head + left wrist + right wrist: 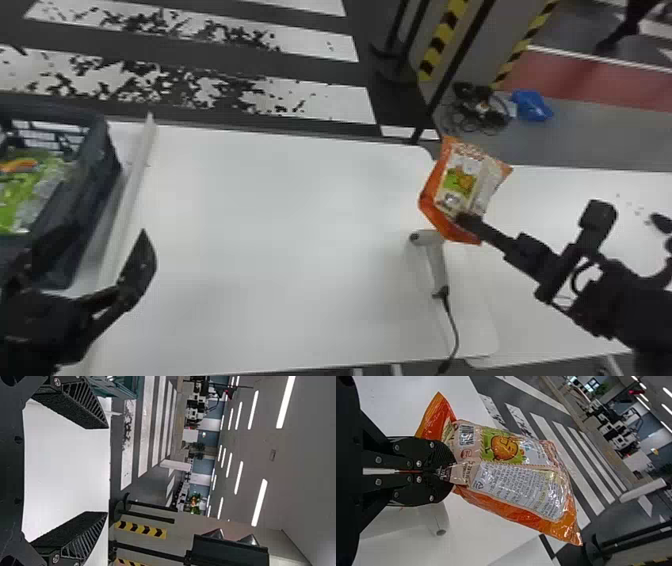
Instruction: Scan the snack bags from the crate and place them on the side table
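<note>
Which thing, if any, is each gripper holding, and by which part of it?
The right gripper pinches the orange snack bag by its end near the barcode; the left gripper holds nothing.

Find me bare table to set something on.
The white table is bare between the white strip and the scanner. Crowded: around the crate and left tool, and near the scanner, where the right tool holds the orange bag.
</note>
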Motion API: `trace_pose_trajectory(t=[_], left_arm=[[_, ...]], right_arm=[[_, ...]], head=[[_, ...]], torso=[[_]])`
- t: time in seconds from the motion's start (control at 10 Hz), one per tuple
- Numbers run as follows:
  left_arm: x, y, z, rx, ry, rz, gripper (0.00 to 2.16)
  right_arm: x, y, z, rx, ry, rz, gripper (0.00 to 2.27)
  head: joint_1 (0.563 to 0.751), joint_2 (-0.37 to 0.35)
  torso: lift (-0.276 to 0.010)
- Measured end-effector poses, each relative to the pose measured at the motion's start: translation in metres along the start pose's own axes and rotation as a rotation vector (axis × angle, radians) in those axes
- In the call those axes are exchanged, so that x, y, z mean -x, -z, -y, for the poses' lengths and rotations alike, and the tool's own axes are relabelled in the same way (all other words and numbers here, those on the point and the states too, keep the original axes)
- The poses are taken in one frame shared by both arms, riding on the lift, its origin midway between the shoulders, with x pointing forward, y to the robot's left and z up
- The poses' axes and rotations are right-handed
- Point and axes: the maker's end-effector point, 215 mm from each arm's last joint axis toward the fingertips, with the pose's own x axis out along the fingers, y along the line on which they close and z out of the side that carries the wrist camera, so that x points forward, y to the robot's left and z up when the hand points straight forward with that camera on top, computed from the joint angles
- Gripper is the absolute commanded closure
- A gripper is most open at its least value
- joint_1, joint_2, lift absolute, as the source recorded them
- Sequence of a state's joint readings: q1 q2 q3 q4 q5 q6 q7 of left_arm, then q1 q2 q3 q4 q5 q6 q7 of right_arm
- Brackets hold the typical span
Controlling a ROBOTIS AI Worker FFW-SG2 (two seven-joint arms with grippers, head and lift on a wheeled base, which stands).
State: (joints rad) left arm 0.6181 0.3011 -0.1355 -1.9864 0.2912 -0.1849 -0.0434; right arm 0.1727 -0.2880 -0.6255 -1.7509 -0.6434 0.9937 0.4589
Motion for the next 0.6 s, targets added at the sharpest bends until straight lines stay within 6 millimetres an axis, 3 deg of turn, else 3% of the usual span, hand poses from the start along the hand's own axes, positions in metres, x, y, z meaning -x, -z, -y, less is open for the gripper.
trace_pose_trajectory(t=[0.1, 0.3, 0.6], left_arm=[[0.000, 0.000, 0.001, -0.002, 0.001, 0.000, 0.10], [0.000, -0.001, 0.002, -0.004, 0.004, 0.000, 0.10], [0.001, -0.002, 0.002, -0.007, 0.007, 0.002, 0.10]], right_arm=[[0.012, -0.014, 0.024, -0.053, 0.043, 0.057, 2.26], [0.035, -0.032, 0.077, -0.137, 0.155, 0.168, 2.26], [0.051, -0.026, 0.147, -0.228, 0.320, 0.254, 2.26]], head=[[0.695, -0.350], [0.695, -0.350], [0.695, -0.350]], torso=[[-0.050], [-0.050], [-0.050]])
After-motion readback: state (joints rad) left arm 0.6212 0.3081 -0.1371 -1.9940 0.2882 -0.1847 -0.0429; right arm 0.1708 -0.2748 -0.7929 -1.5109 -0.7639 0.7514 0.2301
